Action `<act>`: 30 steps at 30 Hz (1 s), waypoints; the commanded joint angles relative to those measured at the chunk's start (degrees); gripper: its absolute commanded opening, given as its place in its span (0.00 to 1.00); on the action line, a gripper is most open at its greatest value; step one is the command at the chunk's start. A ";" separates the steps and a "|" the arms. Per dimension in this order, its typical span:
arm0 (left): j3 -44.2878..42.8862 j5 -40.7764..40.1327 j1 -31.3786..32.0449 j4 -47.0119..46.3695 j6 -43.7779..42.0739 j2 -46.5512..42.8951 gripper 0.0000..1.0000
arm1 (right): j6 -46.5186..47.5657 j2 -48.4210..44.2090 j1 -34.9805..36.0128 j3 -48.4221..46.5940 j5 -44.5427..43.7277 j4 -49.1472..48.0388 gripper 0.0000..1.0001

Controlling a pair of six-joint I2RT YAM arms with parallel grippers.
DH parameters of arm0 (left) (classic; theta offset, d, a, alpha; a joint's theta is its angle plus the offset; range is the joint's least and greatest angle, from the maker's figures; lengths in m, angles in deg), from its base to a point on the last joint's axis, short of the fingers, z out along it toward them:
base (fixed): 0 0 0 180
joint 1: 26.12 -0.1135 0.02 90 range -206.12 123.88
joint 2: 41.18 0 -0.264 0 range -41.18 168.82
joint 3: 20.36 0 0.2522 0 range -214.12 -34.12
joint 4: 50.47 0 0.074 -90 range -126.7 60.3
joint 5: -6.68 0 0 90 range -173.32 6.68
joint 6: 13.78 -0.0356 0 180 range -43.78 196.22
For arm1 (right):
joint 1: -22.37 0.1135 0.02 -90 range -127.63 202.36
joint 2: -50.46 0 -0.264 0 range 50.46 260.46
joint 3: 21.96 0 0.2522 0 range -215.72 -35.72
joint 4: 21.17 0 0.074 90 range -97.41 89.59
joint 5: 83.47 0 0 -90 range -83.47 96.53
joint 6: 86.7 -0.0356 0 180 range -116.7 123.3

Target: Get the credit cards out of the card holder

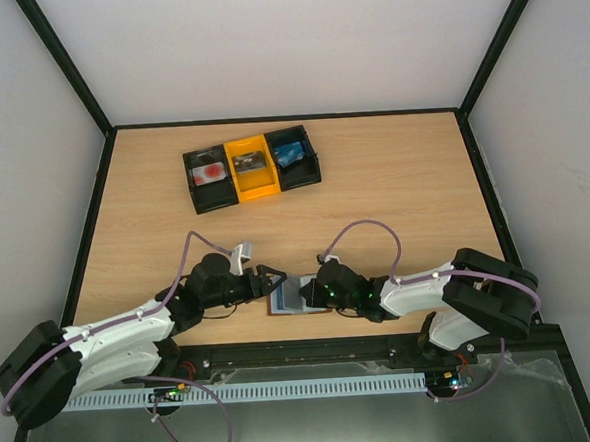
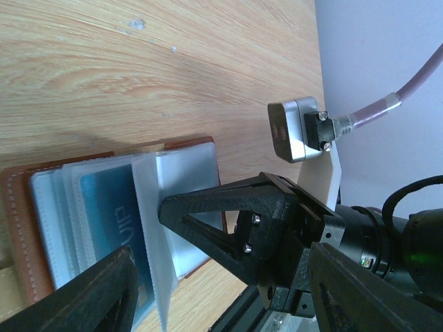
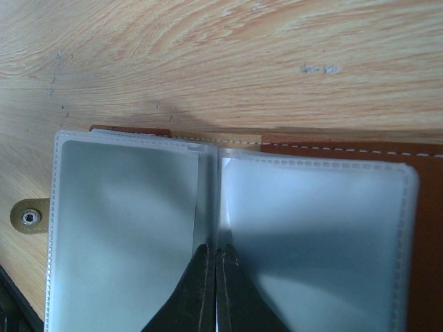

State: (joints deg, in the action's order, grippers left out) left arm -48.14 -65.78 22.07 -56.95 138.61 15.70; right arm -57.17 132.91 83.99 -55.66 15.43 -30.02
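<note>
Pinching: right gripper [image 3: 213, 252], jaws together on clear sleeve [image 2: 152, 277], baring blue card [image 2: 104, 214].
Left gripper [image 1: 271, 281]: card holder's [image 2: 14, 228] 9 o'clock, jaws apart, likely to draw it.

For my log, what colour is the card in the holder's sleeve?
Blue credit card, pale lettering; best in left wrist view.

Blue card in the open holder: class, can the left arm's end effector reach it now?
Probably yes: the left end effector is open beside the card holder, and the right end effector holds a sleeve off the blue card.
</note>
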 commanded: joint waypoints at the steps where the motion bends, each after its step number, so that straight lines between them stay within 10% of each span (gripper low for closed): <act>1: 0.68 1.97 -0.31 -5.76 -0.19 3.62 0.67 | 0.00 2.35 0.36 2.58 -0.79 4.15 0.02; 30: 1.09 9.69 -0.13 -20.88 4.45 15.26 0.60 | -0.58 -1.46 0.36 4.70 -1.51 -2.18 0.03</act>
State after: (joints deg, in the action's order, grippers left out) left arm -47.48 -58.70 21.96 -73.17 140.95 30.67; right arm -58.48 131.99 83.99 -52.10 15.65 -35.83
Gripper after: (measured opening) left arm 0.599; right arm 0.034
